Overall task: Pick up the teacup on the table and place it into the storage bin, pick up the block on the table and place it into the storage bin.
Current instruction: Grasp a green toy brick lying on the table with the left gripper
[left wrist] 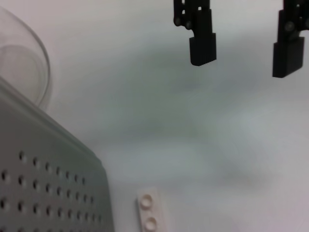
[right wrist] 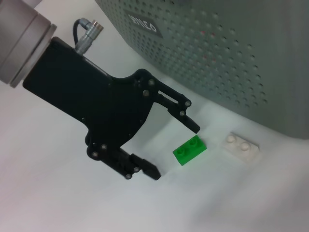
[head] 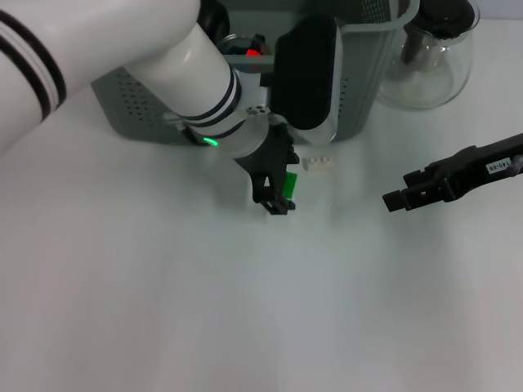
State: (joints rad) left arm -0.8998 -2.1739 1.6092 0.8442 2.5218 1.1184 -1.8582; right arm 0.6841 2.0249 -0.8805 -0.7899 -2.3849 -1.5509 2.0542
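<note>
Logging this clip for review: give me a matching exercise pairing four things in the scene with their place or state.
Things:
1. green block
2. white block
3. storage bin
4. right tool

Places or states:
A. hovering apart over bare table, fingers open
B. between the open fingers of the left tool
C. on the table beside the green block, near the bin wall
D. behind both blocks, perforated sides

Pairs: 1-B, 2-C, 3-D, 4-A
</note>
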